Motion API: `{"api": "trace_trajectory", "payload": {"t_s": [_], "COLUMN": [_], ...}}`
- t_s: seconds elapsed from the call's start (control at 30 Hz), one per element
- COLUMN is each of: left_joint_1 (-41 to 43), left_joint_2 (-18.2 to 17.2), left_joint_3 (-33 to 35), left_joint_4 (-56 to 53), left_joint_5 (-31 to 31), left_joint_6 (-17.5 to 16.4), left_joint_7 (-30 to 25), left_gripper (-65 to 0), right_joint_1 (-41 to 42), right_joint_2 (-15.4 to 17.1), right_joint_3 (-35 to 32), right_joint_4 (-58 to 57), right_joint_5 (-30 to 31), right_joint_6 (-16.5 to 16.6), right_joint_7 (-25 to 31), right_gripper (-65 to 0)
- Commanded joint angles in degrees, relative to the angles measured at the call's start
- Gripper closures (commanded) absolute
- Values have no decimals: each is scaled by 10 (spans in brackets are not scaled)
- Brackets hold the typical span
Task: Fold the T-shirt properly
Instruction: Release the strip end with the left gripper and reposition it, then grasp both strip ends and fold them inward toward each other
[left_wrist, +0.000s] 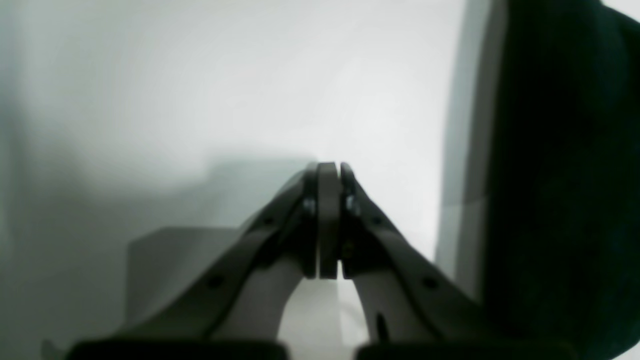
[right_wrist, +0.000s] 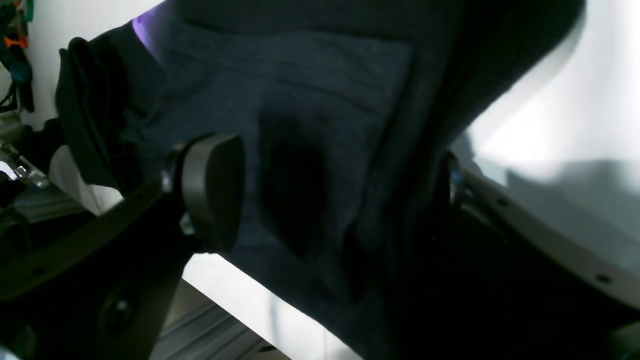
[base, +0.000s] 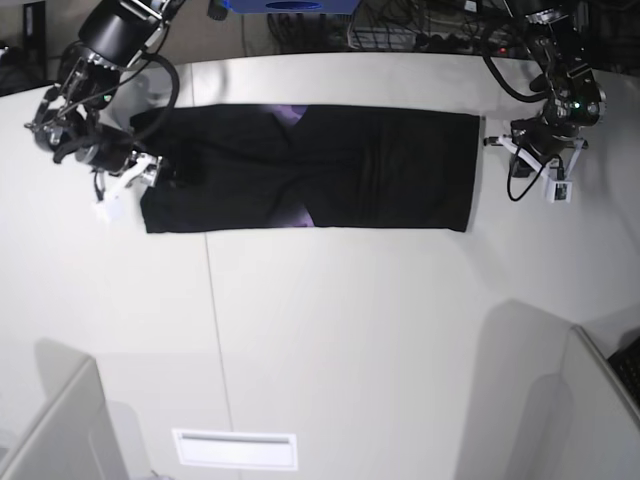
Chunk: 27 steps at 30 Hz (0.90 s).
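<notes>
The black T-shirt (base: 310, 168) lies on the white table (base: 340, 330) as a long flat band running left to right, with slivers of purple print (base: 286, 113) showing at its folds. My right gripper (base: 165, 172) is at the shirt's left end. In the right wrist view the right gripper (right_wrist: 332, 150) is open, with dark cloth (right_wrist: 310, 100) lying between its fingers (right_wrist: 212, 190). My left gripper (base: 500, 140) is just off the shirt's right edge. In the left wrist view the left gripper (left_wrist: 328, 167) is shut and empty, with the shirt (left_wrist: 565, 175) to its right.
Cables and equipment (base: 420, 25) crowd the table's back edge. Grey panels stand at the front left (base: 50, 430) and front right (base: 560, 400). A white label (base: 235, 449) lies near the front edge. A seam (base: 212, 320) runs down the table.
</notes>
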Motion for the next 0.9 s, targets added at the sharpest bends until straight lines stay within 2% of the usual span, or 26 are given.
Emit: {"api": "trace_trajectory", "payload": {"t_s": [0.0,0.03,0.1,0.27,0.3,0.4,0.53,0.63,0.73,0.8,0.87], "left_joint_1": [0,0,0,0,0,0,-7,-21,-27,-40,-46], "left_joint_2": [-1,0,0,3,3,4,14,24,39,48,53], "left_joint_3": [0,12,37,90,102,136,181,218,245,261,273], "left_joint_4": [7,7,7,6,6,6,8,7,10,9,7], "left_joint_5": [2,2,2,2,2,2,2,2,2,2,2], "left_joint_6": [0,0,0,1,1,3,38,54,57,58,69], "left_joint_7": [6,6,6,6,6,6,6,6,6,8,8], "left_gripper": [0,0,0,0,0,0,0,0,0,0,0], "right_joint_1": [-8,-9,-13,-11,-9,2,10,9,4,-1,-11], "right_joint_2": [6,7,9,16,17,28,41,49,49,49,43], "right_joint_3": [0,-4,-5,-5,-6,-6,-6,-6,-19,-40,-59], "right_joint_4": [1,1,1,1,1,1,7,44,95,128,166], "right_joint_5": [-26,-26,-27,-27,-27,-27,-27,-27,-27,-27,-23], "right_joint_6": [2,2,1,0,0,0,0,-1,-2,-15,-45], "right_joint_7": [-9,0,11,15,15,15,17,16,12,11,11], "right_gripper": [-444,-432,-356,-41,0,0,0,0,0,0,0]}}
